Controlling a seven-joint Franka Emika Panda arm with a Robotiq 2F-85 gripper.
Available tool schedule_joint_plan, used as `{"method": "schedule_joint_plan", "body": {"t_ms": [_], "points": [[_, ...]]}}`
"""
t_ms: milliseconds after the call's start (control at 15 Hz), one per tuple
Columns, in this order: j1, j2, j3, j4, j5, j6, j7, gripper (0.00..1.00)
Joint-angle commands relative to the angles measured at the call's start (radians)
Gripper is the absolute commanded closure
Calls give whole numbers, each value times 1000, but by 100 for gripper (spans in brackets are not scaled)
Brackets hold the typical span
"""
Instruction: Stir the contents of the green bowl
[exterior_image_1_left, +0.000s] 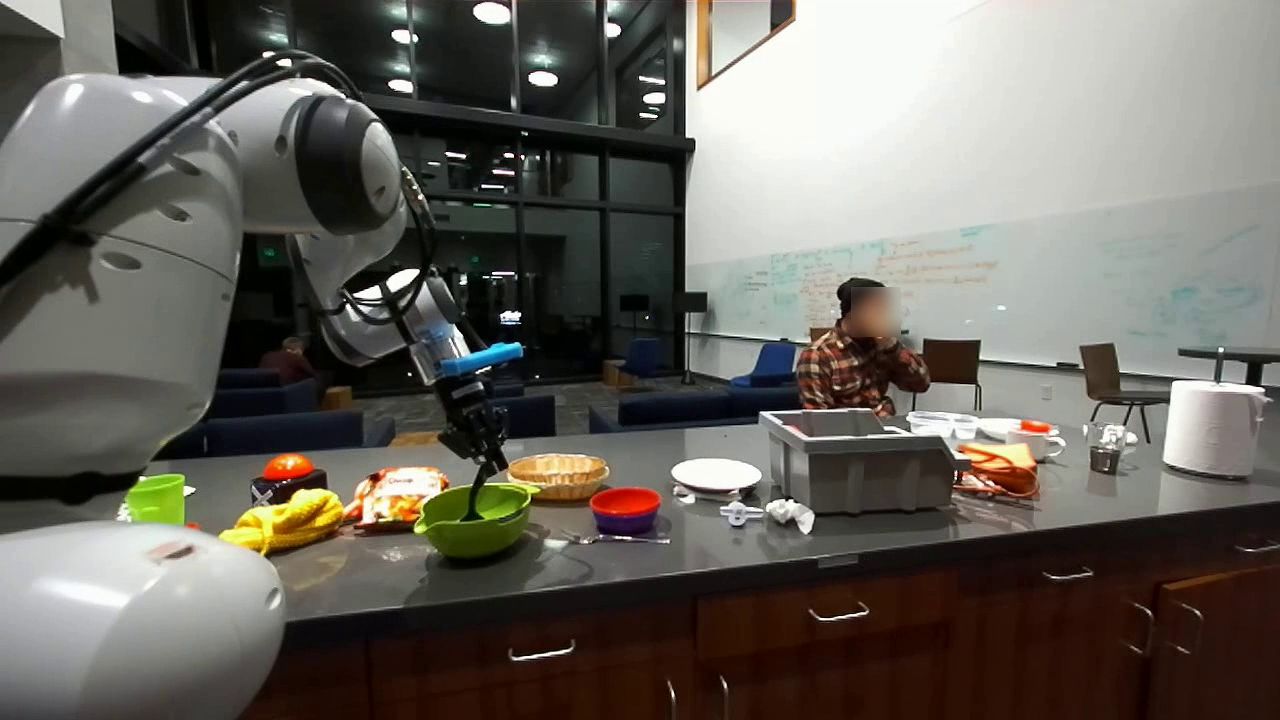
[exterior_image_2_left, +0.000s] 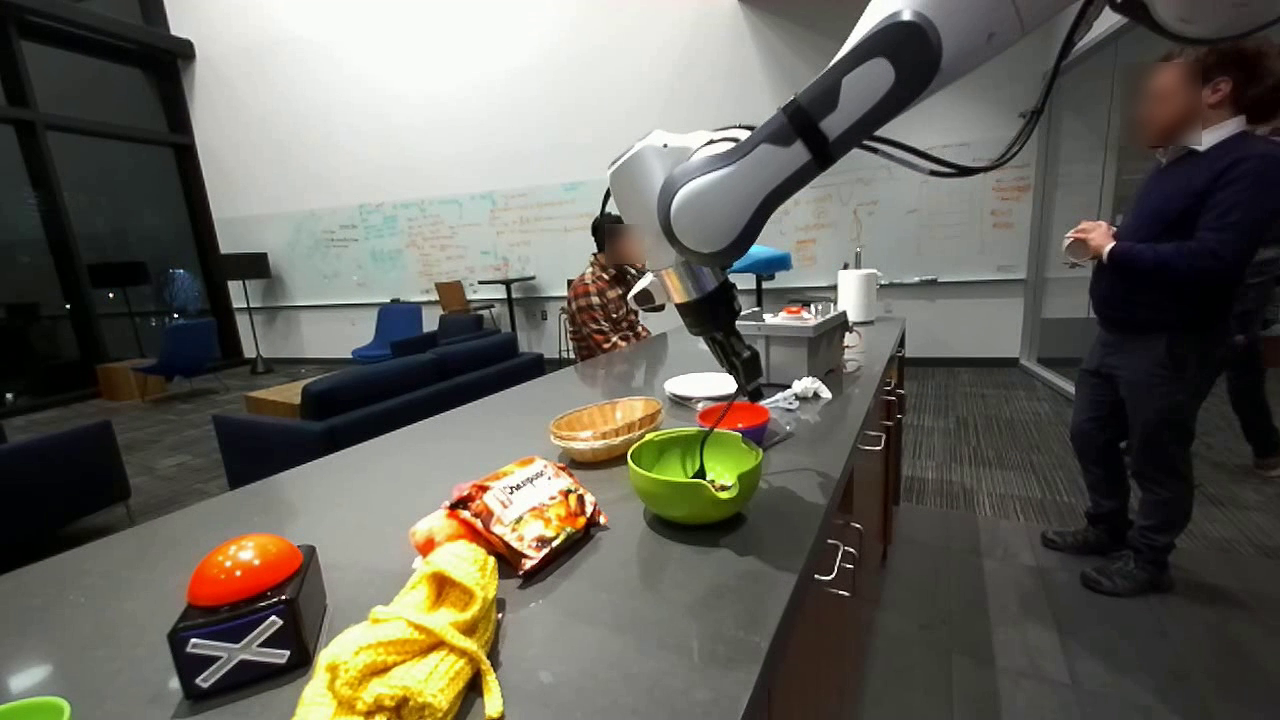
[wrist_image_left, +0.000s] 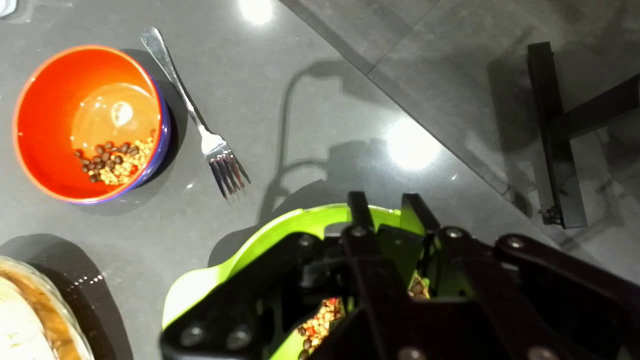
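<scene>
the jaws of the gripper are narrow and hold a black tool. the tool dips into the green bowl, where little bits lie. in an exterior view, the green bowl sits on the near side of the gray counter. a red and purple bowl is to its right, and a shiny bag to its left.
</scene>
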Motion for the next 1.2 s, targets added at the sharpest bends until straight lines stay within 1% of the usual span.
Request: {"method": "schedule_joint_plan", "body": {"t_ms": [0, 467, 800, 1133], "points": [[1, 41, -10, 80, 23, -40, -15, 94], [-12, 86, -38, 170, 52, -99, -9, 94], [-23, 61, -47, 150, 73, -124, -2, 94], [-31, 43, -49, 123, 70, -148, 3, 94]]}}
